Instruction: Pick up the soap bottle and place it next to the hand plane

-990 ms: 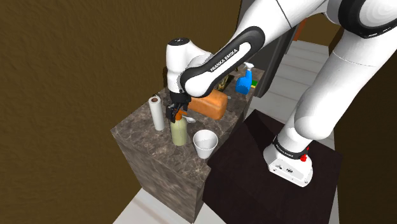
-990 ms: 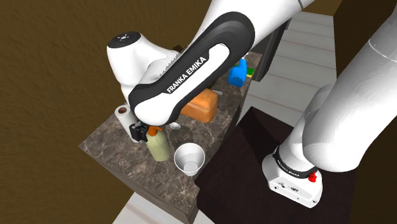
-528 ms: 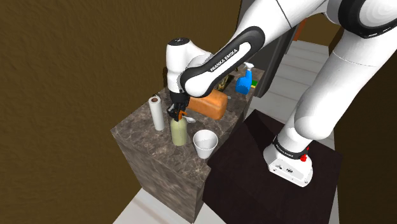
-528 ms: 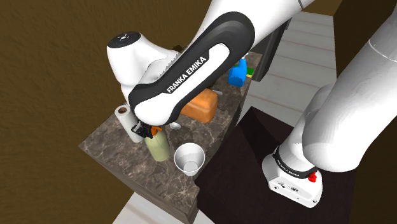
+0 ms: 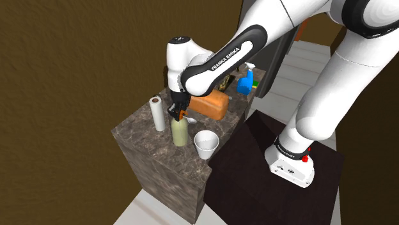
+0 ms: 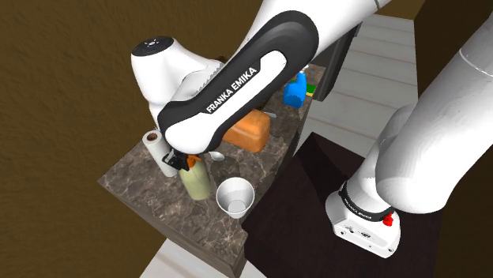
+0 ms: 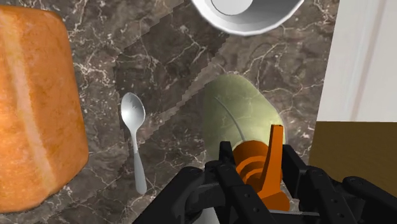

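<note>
wrist view: your gripper (image 7: pixel 259 160) is clamped on the orange pump (image 7: pixel 275 143) of the soap bottle (image 7: pixel 240 109); shoulder view: arm (image 5: pixel 220 59) reads "franka emika".

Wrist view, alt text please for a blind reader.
A black two-finger gripper clasps the orange pump of a pale green soap bottle standing on a dark marble counter. Nearby lie a silver spoon, an orange block and a white cup.

Brown mottled wall (image 5: pixel 70 70) fills the shoulder view's left and top. Dark veined marble block counter (image 5: pixel 137 131) stands in front of it. Pale plank floor (image 5: pixel 288 73) at the upper right, also at the counter's foot. Dark grey upright panel (image 5: pixel 276 54) beyond the counter's far end. Light dim, even.
</note>
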